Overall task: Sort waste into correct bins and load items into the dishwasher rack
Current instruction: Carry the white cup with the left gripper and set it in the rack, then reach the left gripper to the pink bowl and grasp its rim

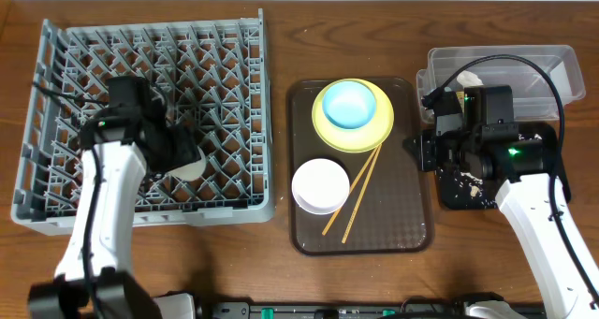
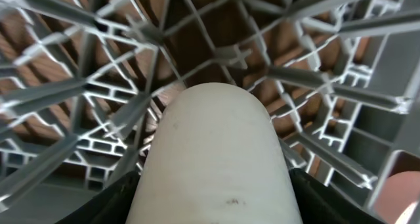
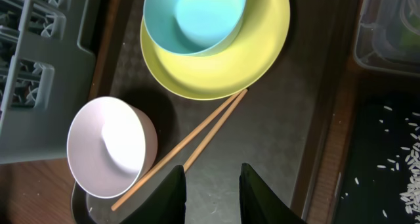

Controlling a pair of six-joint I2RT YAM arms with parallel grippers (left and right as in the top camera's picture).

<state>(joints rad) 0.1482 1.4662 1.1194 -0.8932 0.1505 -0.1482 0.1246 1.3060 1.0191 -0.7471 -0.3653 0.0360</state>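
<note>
Rack: 9 o'clock side of the counter.
Brown tray: centre.
Clear tub: 2 o'clock.
Black tray: 3 o'clock, rice crumbs inside.
Yellow plate: brown tray's 12 o'clock, blue bowl on it.
Pinkish bowl: brown tray's 8 o'clock.
Chopsticks: beside it, slanting.
White cup: in rack, grasped by left jaws.
Right jaws: slightly parted, empty.

Left claw full, right claw ajar
</note>
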